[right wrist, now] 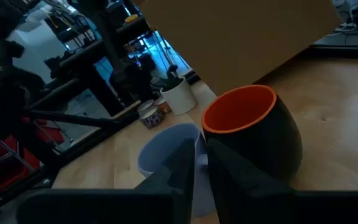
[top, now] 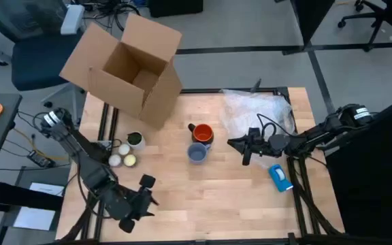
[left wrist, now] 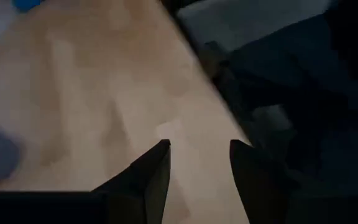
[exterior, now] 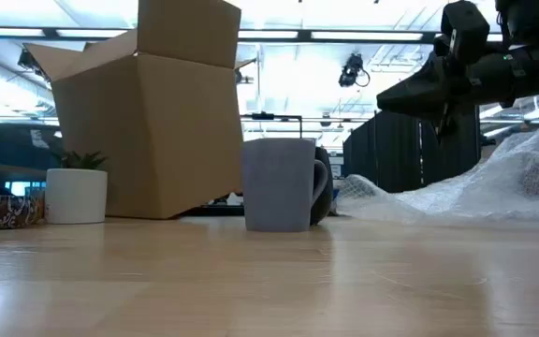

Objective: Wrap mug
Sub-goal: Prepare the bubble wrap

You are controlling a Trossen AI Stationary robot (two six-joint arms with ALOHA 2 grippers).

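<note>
The tabletop (top: pixel 203 197) is showing pale, smooth wood. The mug (top: pixel 202 133) is looking glossy ceramic, the box (top: pixel 124 68) matt cardboard, and the crinkled wrap (top: pixel 257 109) clear plastic.

arms: dark, jointed | cables: black, looped | fingers: dark, tapered

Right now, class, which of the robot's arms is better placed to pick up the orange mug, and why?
The right. The right hand hovers just beside the mug, fingers nearly closed, bubble wrap behind it. The left hand waits, open, near the table's front edge.
</note>
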